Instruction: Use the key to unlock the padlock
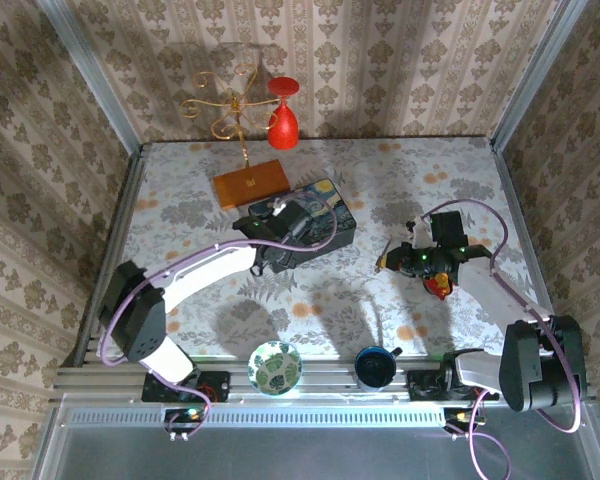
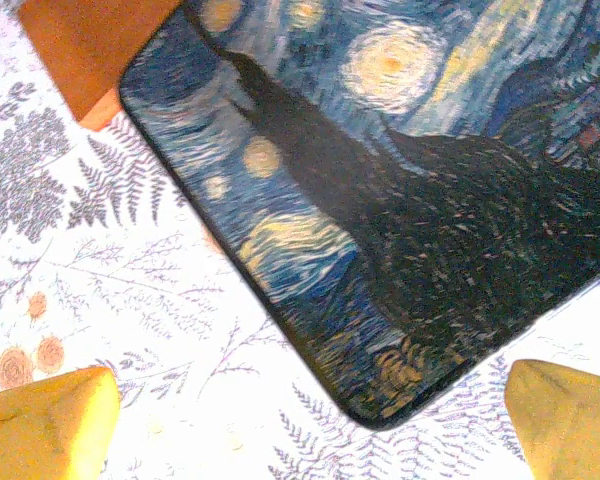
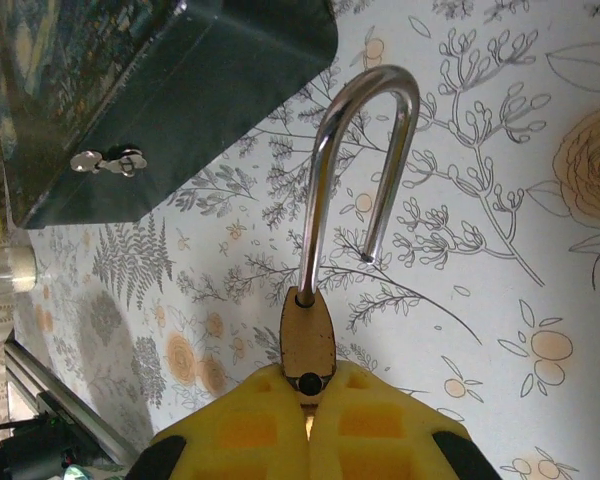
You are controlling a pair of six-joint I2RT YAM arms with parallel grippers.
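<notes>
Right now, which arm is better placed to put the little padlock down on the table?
Probably the right one. The right claw is shut on the padlock, whose shackle sticks out with one end free. The left claw is open above the painted box, holding nothing.

no readable text, no labels, no numbers
</notes>
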